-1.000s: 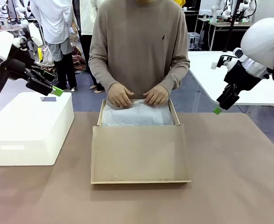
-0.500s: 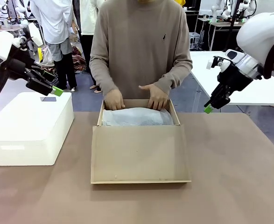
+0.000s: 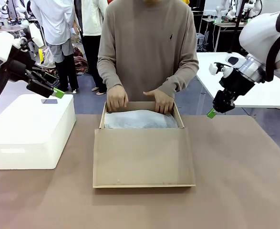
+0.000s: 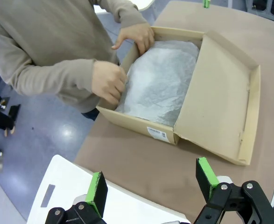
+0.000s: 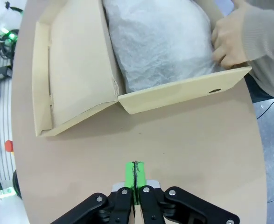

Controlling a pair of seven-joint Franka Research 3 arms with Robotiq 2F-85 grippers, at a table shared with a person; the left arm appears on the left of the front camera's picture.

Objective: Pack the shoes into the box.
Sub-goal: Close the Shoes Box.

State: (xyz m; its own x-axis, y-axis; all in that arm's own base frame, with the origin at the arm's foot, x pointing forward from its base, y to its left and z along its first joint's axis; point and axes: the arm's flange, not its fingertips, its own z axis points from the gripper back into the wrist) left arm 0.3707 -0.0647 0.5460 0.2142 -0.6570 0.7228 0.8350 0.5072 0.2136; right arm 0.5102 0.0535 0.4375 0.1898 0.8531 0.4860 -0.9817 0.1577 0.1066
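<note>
The tan cardboard box (image 3: 140, 125) sits open mid-table, its flap lid (image 3: 143, 157) lying toward me. White tissue paper (image 3: 140, 119) covers its inside, so the shoes are hidden. The person's hands (image 3: 116, 100) rest on the far rim, tucking the paper. My left gripper (image 3: 55, 91) hovers open above the white plastic box, well left of the cardboard box (image 4: 193, 93). My right gripper (image 3: 211, 113) hangs shut on nothing at the box's far right corner, above the table edge; in its wrist view the green pads (image 5: 136, 173) meet, with the box (image 5: 127, 79) ahead.
A large white plastic box (image 3: 29, 131) stands on the left of the brown table (image 3: 240, 181). Another white table (image 3: 235, 76) lies behind on the right. People stand in the background at left.
My right gripper has closed and moved left and slightly down toward the box's far right corner. The person's hands shifted from the paper to the box's far rim. The left arm is unmoved.
</note>
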